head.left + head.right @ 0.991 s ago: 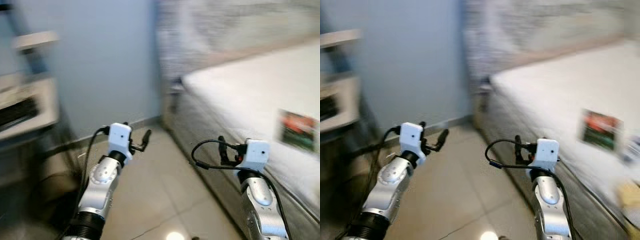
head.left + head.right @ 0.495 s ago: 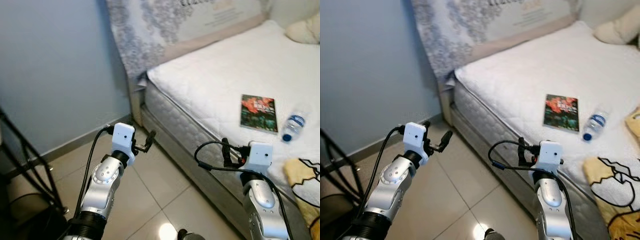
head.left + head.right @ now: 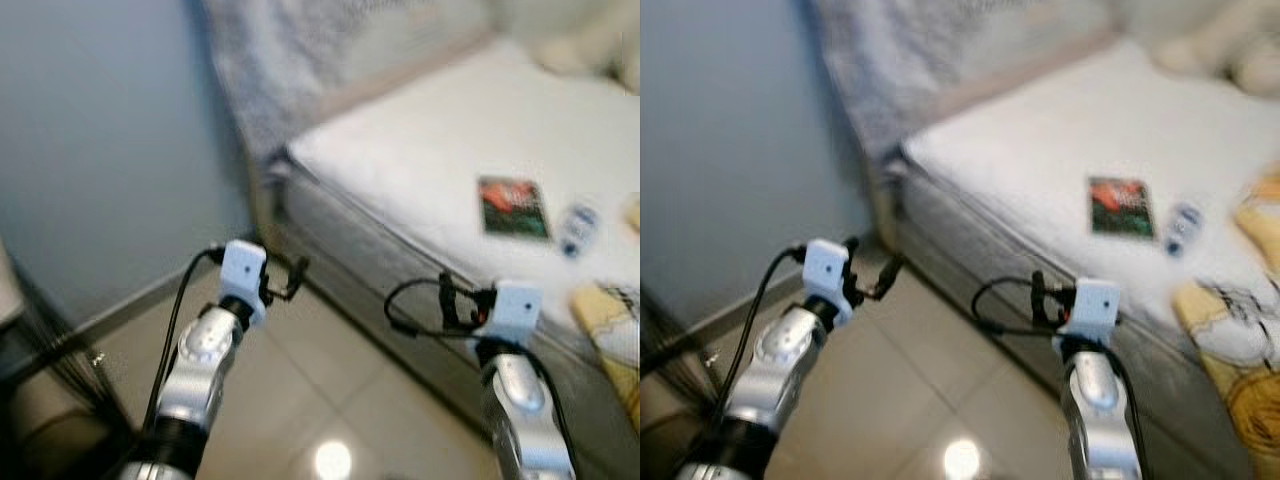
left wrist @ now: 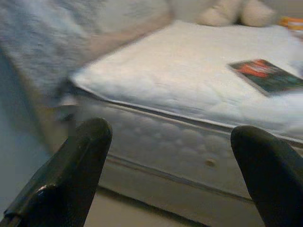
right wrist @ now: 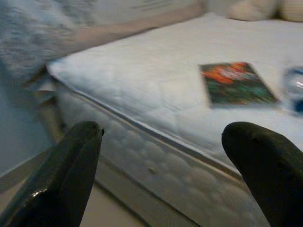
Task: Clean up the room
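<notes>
Both arms raised over tile, lower frame: left gripper [image 4: 165, 156] and right gripper [image 5: 161, 161] empty, fingers spread wide. Advice: close on the bed [image 3: 420, 170] squarely before reaching. Book [image 3: 513, 207] mid-right, water bottle [image 3: 577, 229] just beside it; bottle contents unreadable through blur.

Both silver arms are raised forward at about the same height, well apart from each other. The left gripper [image 3: 290, 282] extends ahead of its white wrist block, fingers [image 4: 71, 175] spread wide with nothing between them. The right gripper [image 3: 447, 300] likewise points forward, its fingers [image 5: 61, 170] parted and empty. A black cable loops beside each wrist.
</notes>
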Robot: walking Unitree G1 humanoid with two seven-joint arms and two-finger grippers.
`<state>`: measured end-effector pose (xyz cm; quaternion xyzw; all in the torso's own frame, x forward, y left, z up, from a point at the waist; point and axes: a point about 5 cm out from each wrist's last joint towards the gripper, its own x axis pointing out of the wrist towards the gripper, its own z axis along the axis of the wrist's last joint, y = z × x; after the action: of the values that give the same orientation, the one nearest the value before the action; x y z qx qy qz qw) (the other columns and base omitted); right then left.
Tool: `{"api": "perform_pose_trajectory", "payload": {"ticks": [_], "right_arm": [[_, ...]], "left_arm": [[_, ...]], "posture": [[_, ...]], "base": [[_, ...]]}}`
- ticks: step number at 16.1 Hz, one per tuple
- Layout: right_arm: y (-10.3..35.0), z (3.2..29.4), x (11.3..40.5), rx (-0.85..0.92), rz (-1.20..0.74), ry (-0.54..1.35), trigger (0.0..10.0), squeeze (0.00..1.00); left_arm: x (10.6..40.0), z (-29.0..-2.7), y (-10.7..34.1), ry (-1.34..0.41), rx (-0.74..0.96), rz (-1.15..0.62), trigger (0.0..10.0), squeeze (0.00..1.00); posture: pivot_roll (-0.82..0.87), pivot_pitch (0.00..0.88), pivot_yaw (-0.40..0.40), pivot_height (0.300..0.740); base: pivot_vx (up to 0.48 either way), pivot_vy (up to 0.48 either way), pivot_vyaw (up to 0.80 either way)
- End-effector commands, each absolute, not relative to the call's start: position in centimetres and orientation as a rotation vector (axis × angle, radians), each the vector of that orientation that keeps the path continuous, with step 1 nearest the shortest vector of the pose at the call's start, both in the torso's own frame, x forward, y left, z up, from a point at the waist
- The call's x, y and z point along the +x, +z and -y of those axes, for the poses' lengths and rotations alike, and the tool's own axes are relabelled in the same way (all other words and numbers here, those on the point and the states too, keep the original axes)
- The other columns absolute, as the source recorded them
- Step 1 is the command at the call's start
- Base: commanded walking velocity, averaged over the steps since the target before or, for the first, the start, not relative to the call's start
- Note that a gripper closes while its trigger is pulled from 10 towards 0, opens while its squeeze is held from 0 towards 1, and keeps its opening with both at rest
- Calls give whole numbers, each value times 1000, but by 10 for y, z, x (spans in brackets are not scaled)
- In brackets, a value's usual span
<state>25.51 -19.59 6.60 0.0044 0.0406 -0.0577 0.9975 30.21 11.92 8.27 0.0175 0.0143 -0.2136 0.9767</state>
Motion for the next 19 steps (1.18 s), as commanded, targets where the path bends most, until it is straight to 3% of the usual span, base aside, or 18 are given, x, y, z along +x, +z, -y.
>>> {"api": "perform_pose_trajectory", "payload": {"ticks": [1, 7, 11, 17, 19], "right_arm": [[67, 197, 255, 19, -75, -130, 10000, 0], [70, 203, 252, 21, -38, -186, 10000, 0], [72, 212, 248, 38, -24, -240, 10000, 0], [69, 206, 244, -43, -53, -162, 10000, 0], [69, 206, 244, -48, -51, -161, 10000, 0]], "left_arm": [[301, -118, 81, -453, 48, -35, 10000, 0], [303, -122, 81, -432, 70, -35, 10000, 0], [307, -146, 85, -241, -124, -39, 10000, 0], [304, -131, 87, -336, -31, -18, 10000, 0], [304, -129, 88, -355, 0, -5, 10000, 0]], "posture": [[-56, 0, 46, 740], [-59, 0, 50, 740], [-60, 0, 48, 740], [-67, 0, 42, 740], [-69, 0, 43, 740]], "base": [[0, 0, -581], [0, 0, -601], [0, 0, -613], [0, 0, -653], [0, -424, -656]]}}
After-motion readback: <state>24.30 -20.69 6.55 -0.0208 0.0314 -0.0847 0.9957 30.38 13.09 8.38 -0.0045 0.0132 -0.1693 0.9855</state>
